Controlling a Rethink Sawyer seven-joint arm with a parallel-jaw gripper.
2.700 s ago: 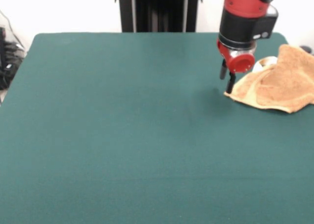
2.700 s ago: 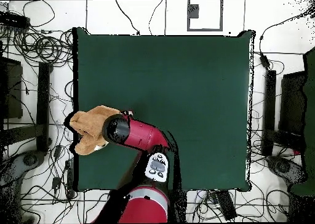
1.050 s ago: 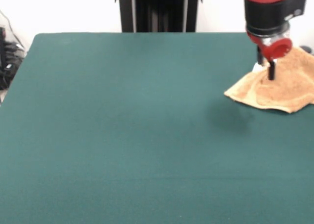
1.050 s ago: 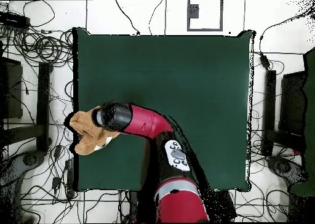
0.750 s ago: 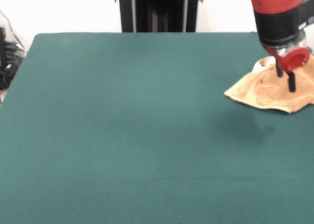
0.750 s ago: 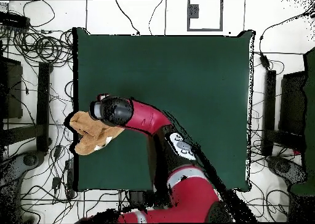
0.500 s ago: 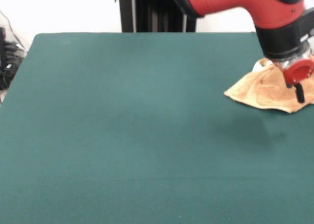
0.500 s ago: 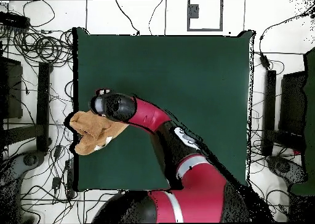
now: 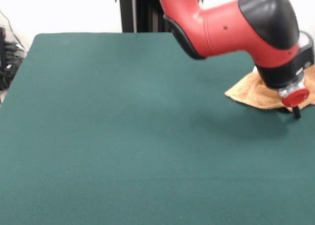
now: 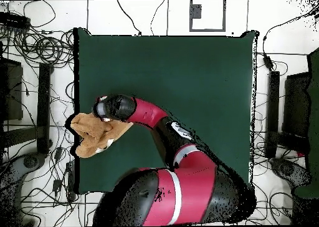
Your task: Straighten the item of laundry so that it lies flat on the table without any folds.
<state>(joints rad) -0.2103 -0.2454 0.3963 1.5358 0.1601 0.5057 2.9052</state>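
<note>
The item of laundry [image 9: 248, 91] is a tan-orange towel lying crumpled and folded at the right edge of the table [image 9: 123, 126] in the front view. The arm's wrist hides part of it. My gripper [image 9: 297, 112] hangs low just past the towel's near edge, close to the green cloth, and how it stands does not show. From overhead, the towel [image 10: 92, 137] sits bunched at the left edge of the table [image 10: 187, 75], with a corner over the rim. The gripper's head [image 10: 114, 107] is over the towel's upper right corner.
The red arm [image 9: 221, 23] reaches across the table's far right part. Cables and dark equipment [image 10: 37, 50] ring the table on the floor. The table's edge runs right beside the towel.
The gripper has moved across the towel toward its near right edge and dropped lower. More of the arm now stretches over the table. The towel's shape looks unchanged.
</note>
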